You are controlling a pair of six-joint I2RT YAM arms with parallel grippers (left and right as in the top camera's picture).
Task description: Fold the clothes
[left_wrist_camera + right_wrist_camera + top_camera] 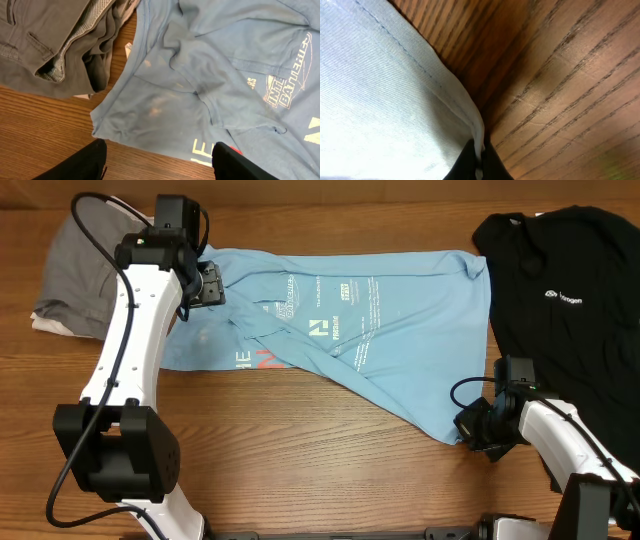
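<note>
The light blue T-shirt lies spread and creased across the middle of the wooden table, with small white print up and coral-and-white letters at its front left edge. My left gripper is open above the shirt's left end; its fingers frame the shirt's hem and bare wood. My right gripper is shut on the shirt's front right corner; the wrist view shows the hem pinched between the fingers.
A grey pile of clothes lies at the far left, touching the shirt's left end. A black T-shirt lies at the far right, next to the blue shirt's right edge.
</note>
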